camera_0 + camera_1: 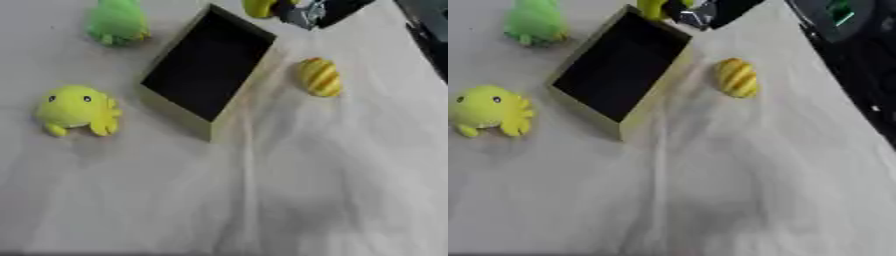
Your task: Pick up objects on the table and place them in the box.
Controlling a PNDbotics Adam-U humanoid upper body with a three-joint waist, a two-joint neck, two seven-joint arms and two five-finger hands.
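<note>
Carry the yellow object (259,7), seemingly held in the right hand (302,12) though finger closure cannot be confirmed, over the box (207,62) opening before release

Table (332,190): white cloth (737,200) covering it, lying in long wrinkles and folds. Dark equipment (846,30) showing beyond the right edge. Soft, even light falling throughout.

Open box (179,111) with black interior at centre, set askew on white cloth-covered table (306,190). Yellow plush toy (77,110) left of box. Green plush toy (116,22) upper left. Yellow striped toy (319,76) right of box. Right hand (302,11) at top edge, beside a yellow object (258,7); grip unclear.
</note>
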